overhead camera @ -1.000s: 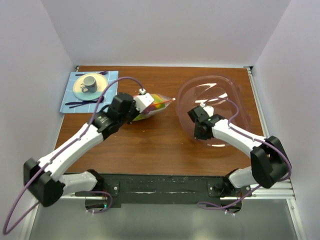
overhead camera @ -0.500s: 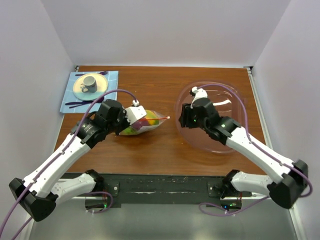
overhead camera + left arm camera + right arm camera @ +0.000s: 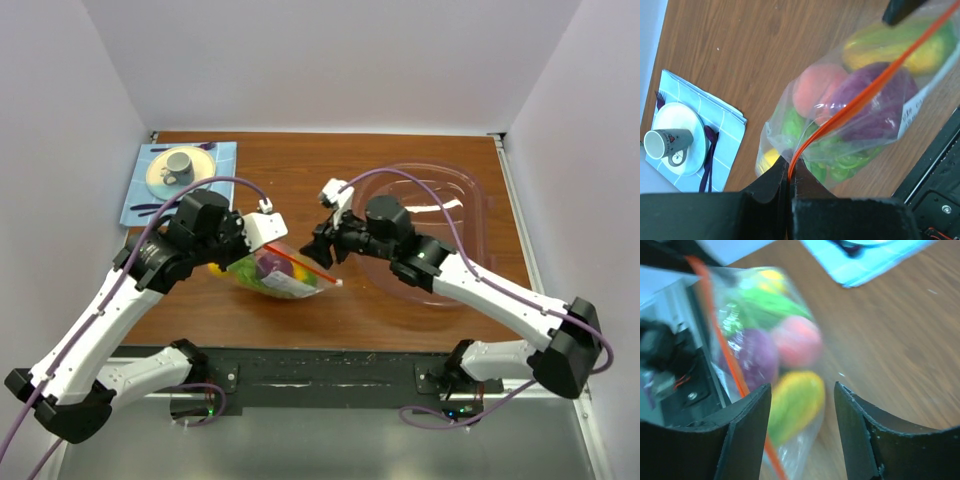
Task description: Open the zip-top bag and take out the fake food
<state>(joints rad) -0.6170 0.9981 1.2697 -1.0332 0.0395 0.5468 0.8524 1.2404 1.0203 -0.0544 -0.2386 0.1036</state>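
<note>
The zip-top bag [image 3: 285, 278] hangs tilted above the table, left of centre, with its orange-red zip strip [image 3: 860, 95] running along its edge. My left gripper [image 3: 240, 258] is shut on one end of that strip [image 3: 789, 167]. Through the clear plastic I see the fake food: a purple piece [image 3: 875, 102], a pink-red one [image 3: 815, 85], green ones [image 3: 840, 165] and a yellow-green one [image 3: 795, 400]. My right gripper [image 3: 318, 250] is open at the bag's other end. In the right wrist view the bag [image 3: 765, 340] lies just beyond the right gripper [image 3: 802, 410], close to the gap between the fingers.
A large pink-tinted clear tub [image 3: 470, 195] stands at the right of the table, under the right arm. A blue napkin [image 3: 145, 195] at the back left carries a plate, a cup [image 3: 180, 163] and cutlery. The black mounting rail [image 3: 330, 370] runs along the near edge.
The right arm left the tub, swung left to the bag, and its jaws opened. The left arm drew the bag nearer and turned it.
</note>
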